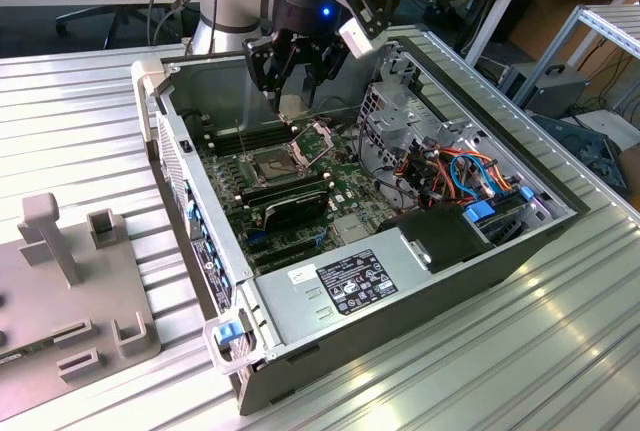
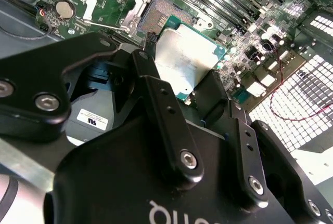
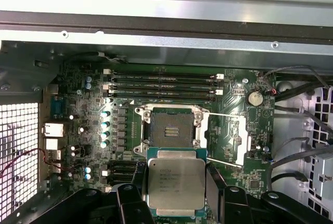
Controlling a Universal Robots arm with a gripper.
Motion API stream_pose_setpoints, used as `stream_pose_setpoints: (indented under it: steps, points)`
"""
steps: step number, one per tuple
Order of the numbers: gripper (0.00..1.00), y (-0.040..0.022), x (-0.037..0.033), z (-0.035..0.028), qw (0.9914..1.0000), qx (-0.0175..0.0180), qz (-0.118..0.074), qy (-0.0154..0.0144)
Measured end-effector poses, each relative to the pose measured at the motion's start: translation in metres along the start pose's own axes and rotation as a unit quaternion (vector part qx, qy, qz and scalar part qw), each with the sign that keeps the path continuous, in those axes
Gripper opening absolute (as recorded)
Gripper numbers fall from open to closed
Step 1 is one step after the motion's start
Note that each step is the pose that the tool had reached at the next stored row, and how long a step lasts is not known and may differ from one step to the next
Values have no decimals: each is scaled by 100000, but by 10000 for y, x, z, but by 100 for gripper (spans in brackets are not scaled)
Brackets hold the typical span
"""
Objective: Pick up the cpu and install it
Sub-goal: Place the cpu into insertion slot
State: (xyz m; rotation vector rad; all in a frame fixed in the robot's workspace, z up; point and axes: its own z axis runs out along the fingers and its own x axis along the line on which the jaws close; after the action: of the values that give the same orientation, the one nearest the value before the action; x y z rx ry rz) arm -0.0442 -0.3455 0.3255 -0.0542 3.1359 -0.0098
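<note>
The cpu (image 3: 176,185), a flat square chip with a dull silver top, is held edge to edge in my gripper (image 3: 175,181), which is shut on it. It hangs above the motherboard just beside the open socket (image 3: 169,130), whose hinged metal frame (image 3: 227,139) is flipped back. In the second wrist view the cpu (image 2: 184,63) sits between the black fingers (image 2: 162,110), with the socket (image 2: 161,18) beyond it. In the exterior view my gripper (image 1: 297,101) hovers inside the computer case (image 1: 200,221), above and behind the socket (image 1: 270,163).
Long black memory sticks (image 3: 164,84) lie close to the socket. A black heatsink block (image 1: 290,206), a power supply (image 1: 345,286) and coloured cables (image 1: 450,176) crowd the case. A grey fixture (image 1: 70,291) stands on the ribbed table at the exterior view's left.
</note>
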Motion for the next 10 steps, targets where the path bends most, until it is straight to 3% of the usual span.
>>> stream_pose_setpoints:
  steps: [10]
  points:
    - [55,0,0,1,100000,2,123,0]
